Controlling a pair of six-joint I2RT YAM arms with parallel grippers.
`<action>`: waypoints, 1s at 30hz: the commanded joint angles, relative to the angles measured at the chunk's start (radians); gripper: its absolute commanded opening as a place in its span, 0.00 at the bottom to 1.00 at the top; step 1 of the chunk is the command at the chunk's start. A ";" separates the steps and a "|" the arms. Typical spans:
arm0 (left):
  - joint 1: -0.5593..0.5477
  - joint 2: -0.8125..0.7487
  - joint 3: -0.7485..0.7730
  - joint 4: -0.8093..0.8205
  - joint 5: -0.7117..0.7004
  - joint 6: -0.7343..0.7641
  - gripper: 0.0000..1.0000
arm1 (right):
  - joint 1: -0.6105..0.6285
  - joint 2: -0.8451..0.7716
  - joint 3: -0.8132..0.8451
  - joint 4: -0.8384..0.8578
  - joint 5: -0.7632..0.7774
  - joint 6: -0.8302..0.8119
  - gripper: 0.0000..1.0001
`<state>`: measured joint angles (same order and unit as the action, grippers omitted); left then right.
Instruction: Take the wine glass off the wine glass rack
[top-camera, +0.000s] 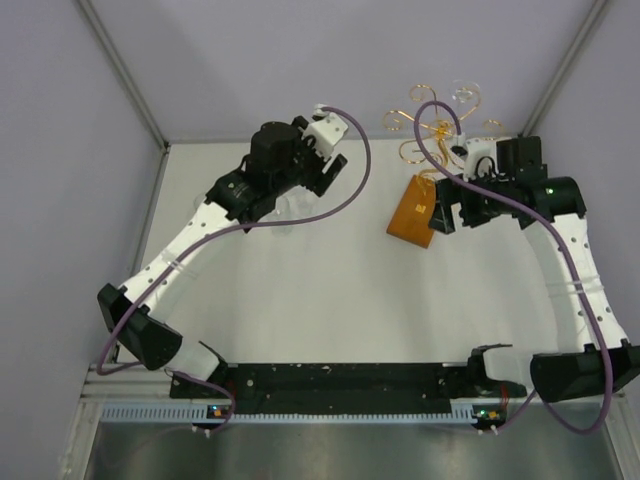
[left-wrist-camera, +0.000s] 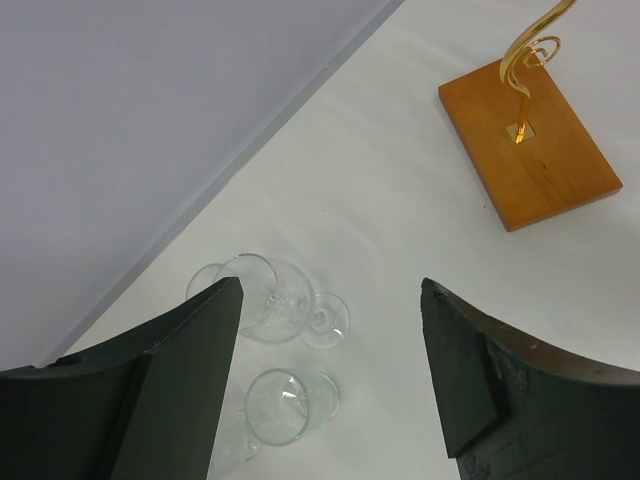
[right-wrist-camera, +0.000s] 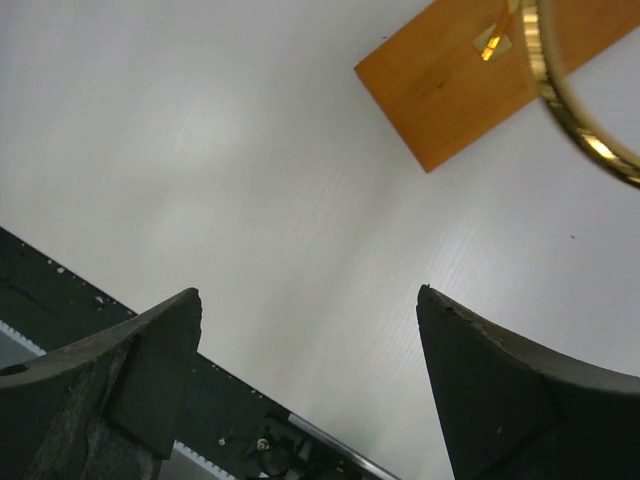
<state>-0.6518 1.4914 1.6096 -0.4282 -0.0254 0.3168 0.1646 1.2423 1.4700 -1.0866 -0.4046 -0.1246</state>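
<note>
The wine glass rack (top-camera: 432, 128) is a gold wire stand with scroll arms on an orange-brown wooden base (top-camera: 414, 212), at the back right. A faint clear wine glass (top-camera: 463, 94) seems to hang from a far arm. My right gripper (top-camera: 447, 212) is open and empty beside the base; its wrist view shows the base (right-wrist-camera: 450, 90) and a gold wire loop (right-wrist-camera: 570, 110) above its open gripper (right-wrist-camera: 308, 295). My left gripper (top-camera: 325, 172) is open and empty, held above several clear wine glasses (left-wrist-camera: 268, 297) (left-wrist-camera: 285, 405) on the table, as its wrist view (left-wrist-camera: 330, 290) shows.
Grey walls close the table on the left, back and right. The black rail (top-camera: 340, 385) with the arm bases runs along the near edge. The rack base also shows in the left wrist view (left-wrist-camera: 528, 145). Purple cables loop over both arms.
</note>
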 joint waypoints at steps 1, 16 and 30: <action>0.018 -0.053 -0.019 0.035 -0.001 0.004 0.77 | -0.042 0.003 0.166 -0.130 0.124 -0.067 0.88; 0.046 -0.080 -0.043 0.043 0.019 -0.022 0.77 | -0.048 0.219 0.418 -0.091 0.181 -0.076 0.89; 0.067 -0.103 -0.082 0.045 0.051 -0.041 0.77 | 0.056 0.200 0.383 -0.121 0.129 -0.066 0.86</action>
<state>-0.5877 1.4284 1.5352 -0.4248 -0.0074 0.2909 0.1684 1.4910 1.8664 -1.2057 -0.2325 -0.2008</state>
